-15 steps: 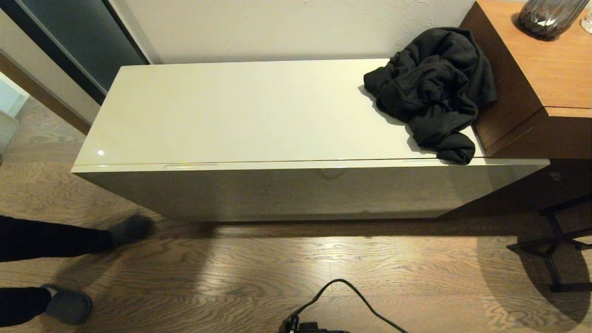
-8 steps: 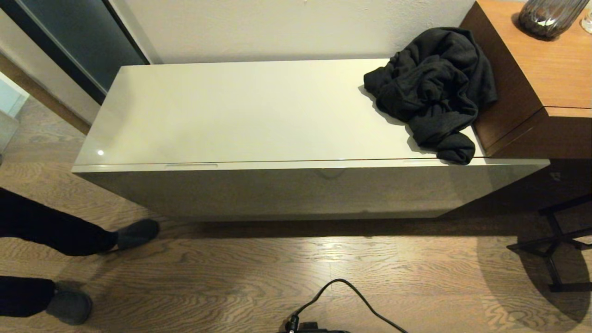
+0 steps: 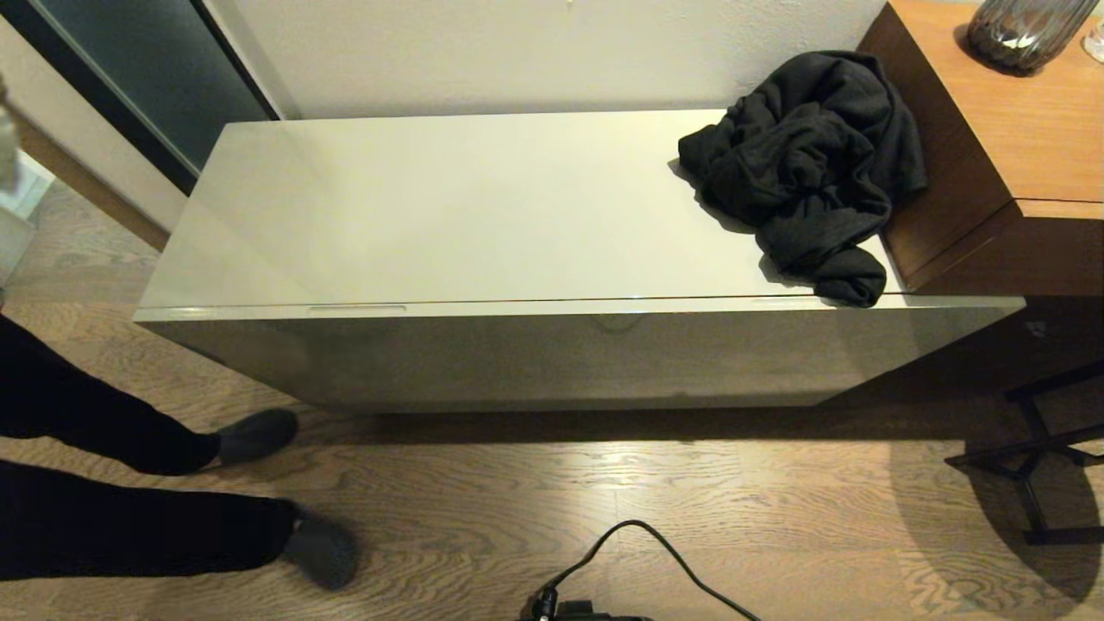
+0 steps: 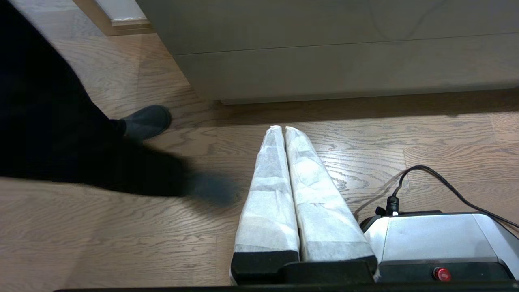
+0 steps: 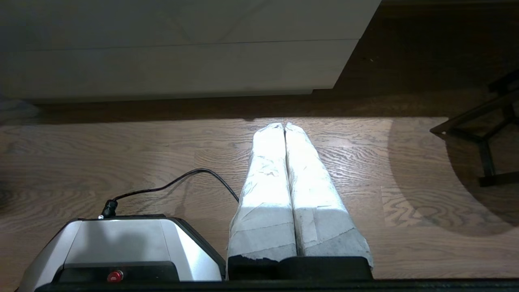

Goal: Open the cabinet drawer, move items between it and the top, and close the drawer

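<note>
The cabinet drawer is closed, its front flush under the top, with a slim handle slot along its upper edge. A crumpled black garment lies on the top's right end, one fold hanging just over the front edge. Neither arm shows in the head view. My left gripper hangs low over the wooden floor, short of the cabinet front, shut with nothing between its white-wrapped fingers. My right gripper hangs the same way, shut and empty, facing the cabinet's right end.
A taller brown wood unit with a glass vase adjoins the cabinet on the right. A person's legs stand on the floor at the left. A black metal stand is at the right; a cable runs from my base.
The person at the left has stepped: the nearer foot moved right and the legs reach further into view. The cabinet and black garment are unchanged.
</note>
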`<state>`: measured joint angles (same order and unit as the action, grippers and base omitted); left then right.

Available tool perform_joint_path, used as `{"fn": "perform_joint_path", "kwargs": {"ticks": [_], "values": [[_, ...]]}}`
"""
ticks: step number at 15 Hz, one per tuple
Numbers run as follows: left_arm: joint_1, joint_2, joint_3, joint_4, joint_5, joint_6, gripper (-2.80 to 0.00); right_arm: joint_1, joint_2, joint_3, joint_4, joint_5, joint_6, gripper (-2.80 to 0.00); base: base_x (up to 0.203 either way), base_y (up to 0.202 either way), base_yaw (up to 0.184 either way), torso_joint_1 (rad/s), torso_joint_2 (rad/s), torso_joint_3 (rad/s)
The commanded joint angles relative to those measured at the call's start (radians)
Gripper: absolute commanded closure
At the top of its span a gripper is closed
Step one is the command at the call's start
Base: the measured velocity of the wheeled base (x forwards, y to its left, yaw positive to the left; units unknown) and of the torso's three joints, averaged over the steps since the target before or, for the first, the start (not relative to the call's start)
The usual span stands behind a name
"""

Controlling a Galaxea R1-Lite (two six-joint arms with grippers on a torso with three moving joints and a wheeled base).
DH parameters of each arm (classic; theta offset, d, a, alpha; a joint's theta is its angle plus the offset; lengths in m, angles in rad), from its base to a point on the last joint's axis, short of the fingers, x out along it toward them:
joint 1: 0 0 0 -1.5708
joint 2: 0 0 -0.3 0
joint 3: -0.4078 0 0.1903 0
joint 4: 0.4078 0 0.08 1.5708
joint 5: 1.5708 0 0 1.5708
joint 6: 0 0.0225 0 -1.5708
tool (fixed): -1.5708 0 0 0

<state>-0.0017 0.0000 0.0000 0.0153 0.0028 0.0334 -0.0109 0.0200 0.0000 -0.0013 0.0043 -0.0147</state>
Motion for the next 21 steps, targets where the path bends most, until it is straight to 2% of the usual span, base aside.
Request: {"fn": "perform_joint_path", "kwargs": {"ticks": [1,21], "values": [[0.0,0.002,0.0,0.0,0.0,0.0,0.0,0.0,0.001,0.002,0.0,0.0,-0.001,0.0,0.0,0.0,0.0,0.0,0.0,0.0],[0.0,0.002,0.0,0.0,0.0,0.0,0.0,0.0,0.001,0.002,0.0,0.0,-0.001,0.0,0.0,0.0,0.0,0.0,0.0,0.0]]}}
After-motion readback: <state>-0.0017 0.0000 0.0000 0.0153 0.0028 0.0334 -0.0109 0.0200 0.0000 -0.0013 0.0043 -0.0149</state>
